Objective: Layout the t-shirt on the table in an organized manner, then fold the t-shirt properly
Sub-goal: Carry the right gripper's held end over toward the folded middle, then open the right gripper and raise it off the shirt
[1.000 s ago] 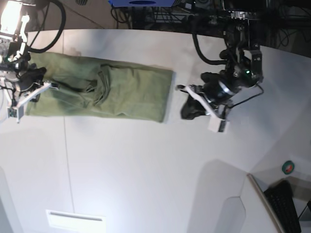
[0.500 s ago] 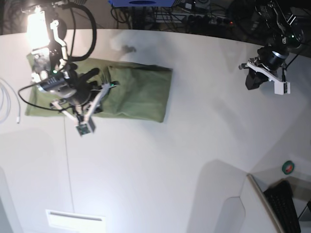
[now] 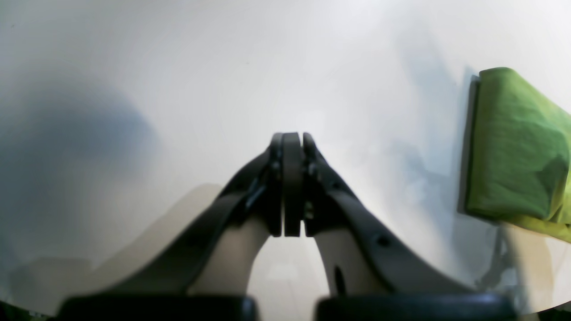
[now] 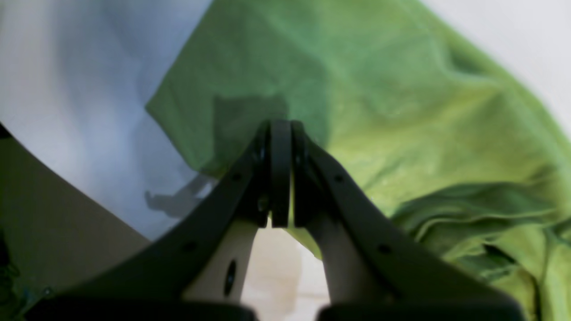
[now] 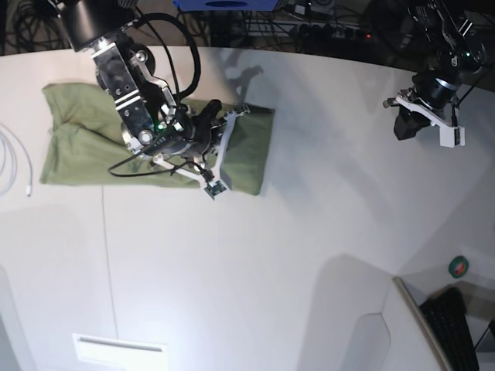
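- Folding is partway: the t-shirt [image 5: 77,143] lies as a long flattened band on the far-left part of the table [image 5: 271,270], running left to right, with its right end squared off.
- Right gripper [image 5: 226,141] hovers over the right end of the band; its fingers [image 4: 280,178] are pressed together and pinch nothing. In the wrist view they point at a cloth corner near the table's edge.
- Left gripper [image 5: 421,116] hangs far off at the right, over bare table. Its fingers [image 3: 292,178] are likewise pressed together and empty; only a green edge of cloth shows at the side of its view.
- Step in hand, as I judge it: fold the band across itself, end to end. To do it well, the fingers must spread first, then take both layers at a corner, low and close to the hem so the under-layer is not left behind.
- Both corners of one end should travel together; one arm alone risks a skewed fold. The left arm is well apart and would need to cross over.
- Creases show near the middle of the band; smoothing them first would give a flatter fold.
- Edges: the far edge of the table runs close behind the cloth; a white cable [image 5: 19,166] lies just beside its left end.
- Open room: broad bare table near and to the right.
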